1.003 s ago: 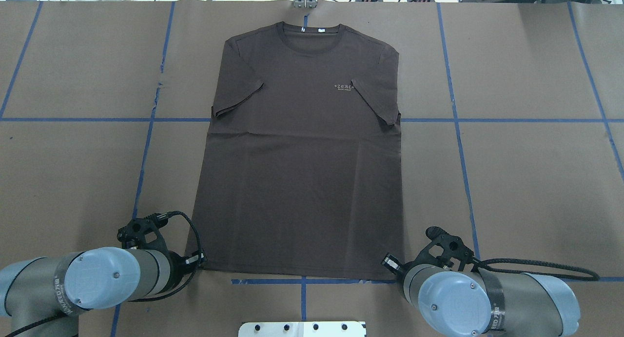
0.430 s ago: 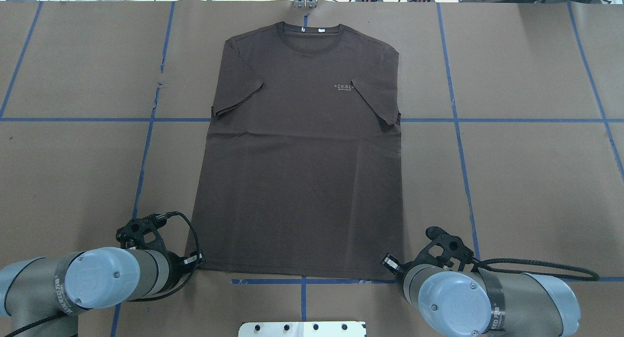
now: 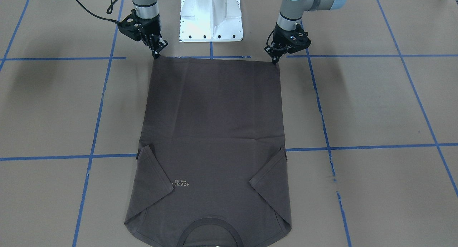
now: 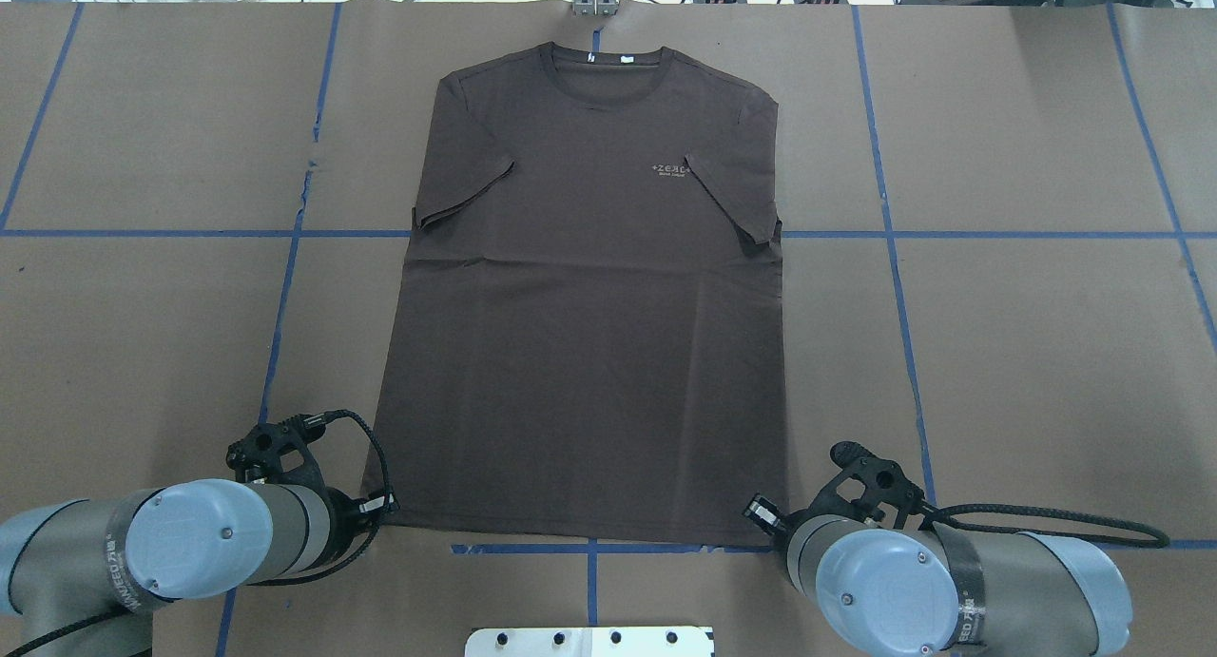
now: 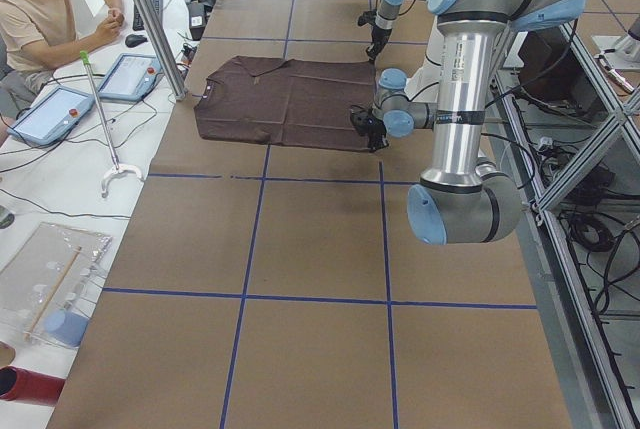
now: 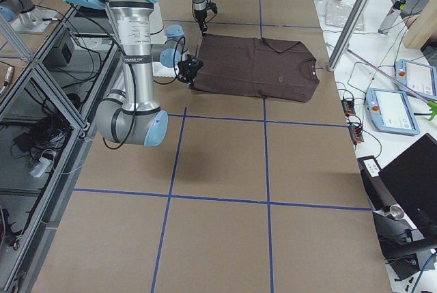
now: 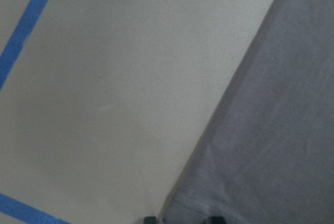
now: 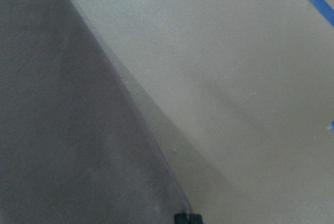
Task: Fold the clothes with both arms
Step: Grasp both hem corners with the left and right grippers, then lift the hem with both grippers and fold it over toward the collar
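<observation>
The dark brown T-shirt [image 4: 580,305] lies flat on the brown paper with both sleeves folded inward. Its collar is far from me and its hem is near me. My left gripper [image 4: 383,505] sits low at the hem's left corner [image 3: 274,60]. In the left wrist view its fingertips [image 7: 150,219] stand apart with the shirt corner [image 7: 271,130] between them. My right gripper [image 3: 156,54] is at the other hem corner [image 4: 756,512]. In the right wrist view its tips [image 8: 188,217] are pressed together at the shirt's corner edge [image 8: 62,130].
The white pedestal base [image 3: 211,18] stands just behind the hem between the arms. Blue tape lines [image 4: 894,234] grid the paper-covered table. A seated person [image 5: 40,9] and tablets [image 5: 50,114] are beyond the table's far side.
My left arm has shifted slightly to the left at the hem corner. The right arm and the shirt look unchanged.
</observation>
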`<action>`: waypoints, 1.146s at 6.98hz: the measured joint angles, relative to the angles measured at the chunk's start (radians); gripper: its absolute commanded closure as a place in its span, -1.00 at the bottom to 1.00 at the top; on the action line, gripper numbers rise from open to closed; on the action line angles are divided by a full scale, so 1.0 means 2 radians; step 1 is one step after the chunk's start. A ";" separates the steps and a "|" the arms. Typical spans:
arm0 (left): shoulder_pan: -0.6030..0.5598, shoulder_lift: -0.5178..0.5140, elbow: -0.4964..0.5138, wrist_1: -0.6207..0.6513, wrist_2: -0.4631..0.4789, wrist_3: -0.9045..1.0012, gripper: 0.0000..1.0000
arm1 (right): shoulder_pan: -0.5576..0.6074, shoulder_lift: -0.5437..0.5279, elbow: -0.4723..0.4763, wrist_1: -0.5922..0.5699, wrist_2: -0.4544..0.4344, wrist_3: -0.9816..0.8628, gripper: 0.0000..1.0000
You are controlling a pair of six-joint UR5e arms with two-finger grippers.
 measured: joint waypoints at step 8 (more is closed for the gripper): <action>0.067 0.004 -0.115 0.057 -0.013 -0.092 1.00 | -0.019 -0.091 0.086 0.003 0.013 -0.002 1.00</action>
